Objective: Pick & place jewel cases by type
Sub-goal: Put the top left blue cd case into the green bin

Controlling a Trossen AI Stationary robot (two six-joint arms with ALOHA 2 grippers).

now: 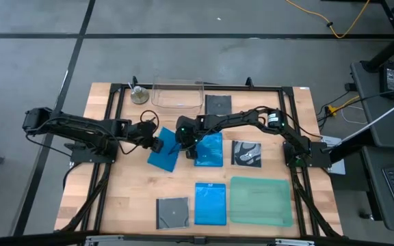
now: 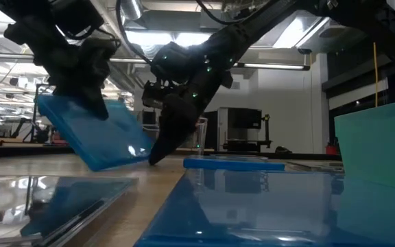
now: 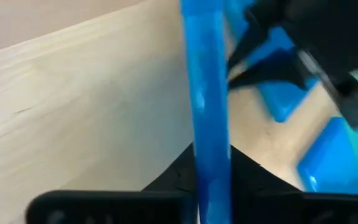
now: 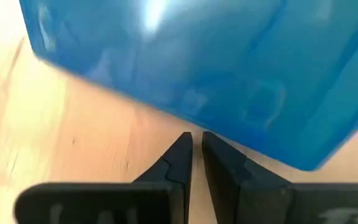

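Observation:
My left gripper (image 1: 157, 144) is shut on a bright blue jewel case (image 1: 164, 156), which stands tilted left of the table's centre. My right gripper (image 4: 196, 140) is shut with nothing between its fingers. Its tips stand at the table top by that case's lower edge (image 2: 142, 155). A second blue case (image 1: 209, 149) lies flat just right of them. A third blue case (image 1: 210, 203) and a dark grey square case (image 1: 172, 212) lie near the front edge. A black-and-white patterned case (image 1: 247, 153) lies right of centre. A dark case (image 1: 217, 104) lies at the back. My left gripper pinches the blue case between its two fingers at its raised edge (image 3: 209, 158), on the side toward the table's left. The fingers slant down from the left. The case is tilted, and its low corner (image 2: 100, 166) is down at the table top. My right gripper's shut tips (image 2: 155, 156) point steeply down beside the case's lower right edge. I cannot tell whether they touch it.
A clear plastic tub (image 1: 178, 96) stands at the back centre with a small round object (image 1: 139, 95) to its left. A green translucent tray (image 1: 261, 199) lies at the front right. Bare wood shows at the front left (image 1: 115, 198).

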